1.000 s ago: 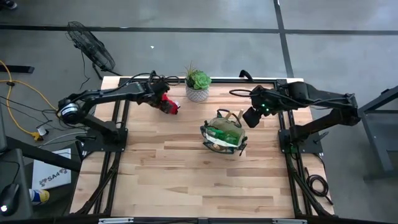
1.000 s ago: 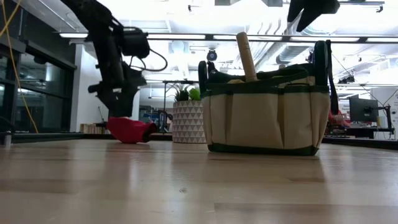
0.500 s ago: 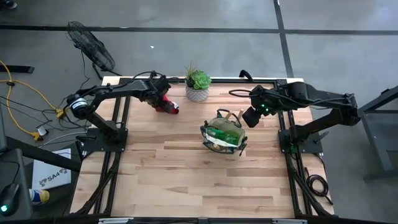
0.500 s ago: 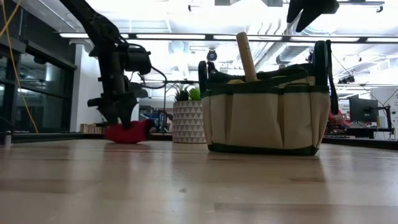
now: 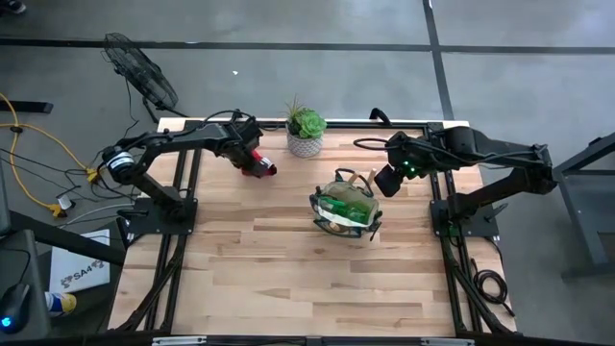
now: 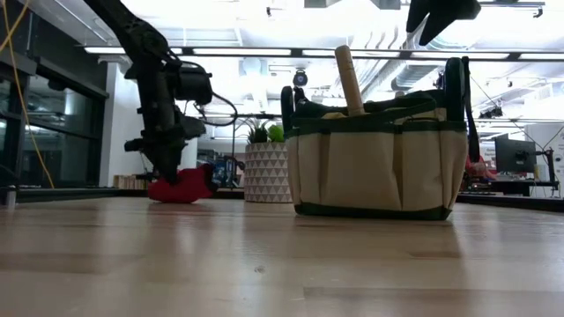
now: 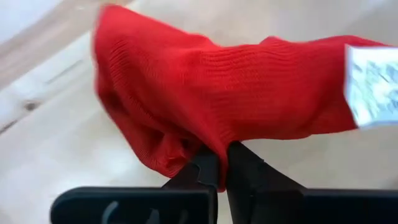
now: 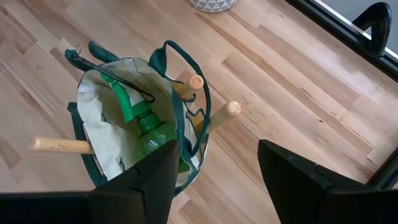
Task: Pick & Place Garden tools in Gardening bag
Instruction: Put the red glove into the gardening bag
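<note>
- left gripper (image 7: 219, 163) is sitting pinched together on a fold of the red glove (image 7: 236, 99), which is lying on the table (image 5: 288, 259) just beside the white plant pot (image 5: 305, 144).
- gardening bag (image 5: 346, 205) is lying well apart from the glove, on the pot's far side from it; left arm is nearer the glove.
- right gripper (image 8: 214, 180) is hanging spread apart above the bag.
- glove is looking soft, knit, crumpled, with a white tag (image 7: 373, 84); long axis is running toward the bag.

The red glove (image 7: 224, 106) is ribbed knit cloth, matt, with a paper tag (image 7: 372, 87). The table (image 5: 288, 269) is pale wooden planks, faintly sheened. The bag (image 6: 377, 158) is soft tan fabric; smooth wooden handles (image 8: 205, 121) poke out.
</note>
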